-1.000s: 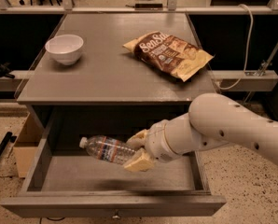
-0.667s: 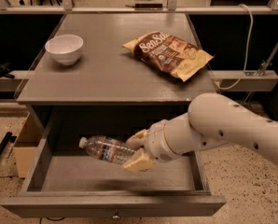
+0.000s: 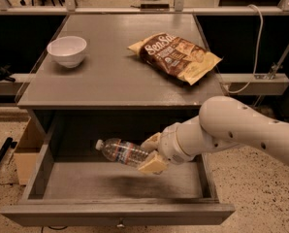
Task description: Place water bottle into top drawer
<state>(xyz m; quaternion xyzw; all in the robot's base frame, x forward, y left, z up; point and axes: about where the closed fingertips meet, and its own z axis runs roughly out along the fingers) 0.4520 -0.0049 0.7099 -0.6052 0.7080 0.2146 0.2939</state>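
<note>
- item: water bottle [image 3: 121,152], clear, ribbed, white cap, banded label. location: inside the open top drawer [image 3: 76,181], held in the air above its floor and touching neither the floor nor the walls. we see a soft shadow on the floor beneath it.
- holder: jaws, at the end of the white arm [image 3: 241,130], which reaches in from the right in front of the desk [image 3: 115,76]. the jaws are closed on the bottle's base end, and the cap end is unsupported.
- orientation: the long axis lies nearly level and runs across the drawer's width. the cap points left and a little up, and the base points right into the jaws.
- other stock: white bowl [image 3: 67,51] and snack bag [image 3: 174,56] on the desk top, well apart from the work.
- hazards, as we judge them:
  - if released from this height, the bottle may bounce, because it is light and round.
  - once lying on its side it may roll toward the front or back wall, since its axis runs across the drawer.
  - the grip is at one end only, so the cap end may dip and strike the floor first.
  - the arm sits close in front of the desk edge, so lifting toward the desk on the way out may knock it.
- status: we count the bottle as over the drawer but not yet set down.
</note>
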